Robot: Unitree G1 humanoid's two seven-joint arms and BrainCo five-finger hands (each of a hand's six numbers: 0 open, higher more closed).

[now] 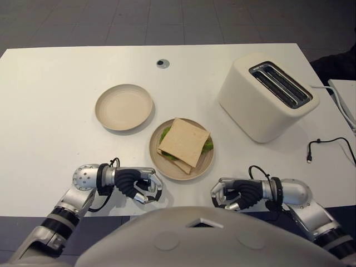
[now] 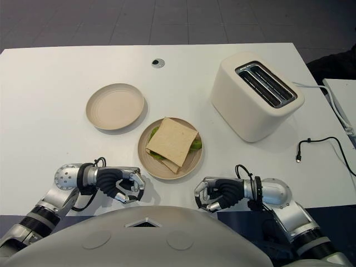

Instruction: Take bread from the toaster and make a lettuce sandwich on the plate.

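Left hand (image 1: 142,186) and right hand (image 1: 231,194) move above the near edge of the white surface (image 1: 50,144), fingers curled, holding nothing. Just beyond and between them is a plate (image 1: 203,166) carrying the bread sandwich (image 1: 183,143), with lettuce (image 1: 164,134) poking out. A second plate (image 1: 123,107) sits further left. The toaster (image 1: 267,97) is far right.
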